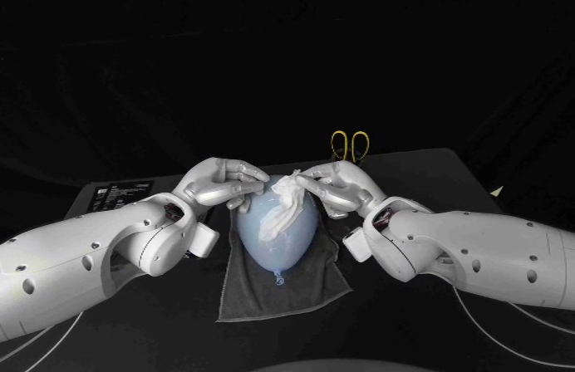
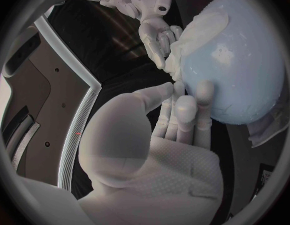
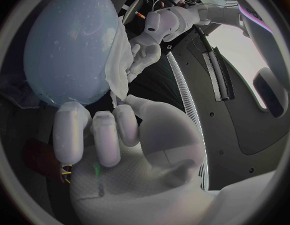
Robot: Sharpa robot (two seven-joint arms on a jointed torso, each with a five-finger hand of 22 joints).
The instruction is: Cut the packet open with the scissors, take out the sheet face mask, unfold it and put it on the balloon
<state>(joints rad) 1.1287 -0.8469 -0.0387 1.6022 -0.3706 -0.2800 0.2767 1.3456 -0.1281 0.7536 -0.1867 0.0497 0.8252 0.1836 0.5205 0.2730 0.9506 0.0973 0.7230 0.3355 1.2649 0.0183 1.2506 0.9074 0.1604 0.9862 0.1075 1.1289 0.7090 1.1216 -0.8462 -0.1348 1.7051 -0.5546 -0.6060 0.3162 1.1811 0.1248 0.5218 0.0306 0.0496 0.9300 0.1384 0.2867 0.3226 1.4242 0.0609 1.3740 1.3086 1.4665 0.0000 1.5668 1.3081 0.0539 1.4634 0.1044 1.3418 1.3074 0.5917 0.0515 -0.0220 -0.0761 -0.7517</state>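
The limp, likely slippery sheet mask (image 1: 285, 204) on the light balloon (image 1: 276, 237) wants edge holds, where the right hand (image 1: 341, 186) pinches it.

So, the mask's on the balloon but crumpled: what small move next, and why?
Probably pinch it with the left hand too, then ease the hands apart to spread the sheet mask sideways: it lies bunched in a narrow strip over the balloon's far half, and only the right hand seems to hold it there.
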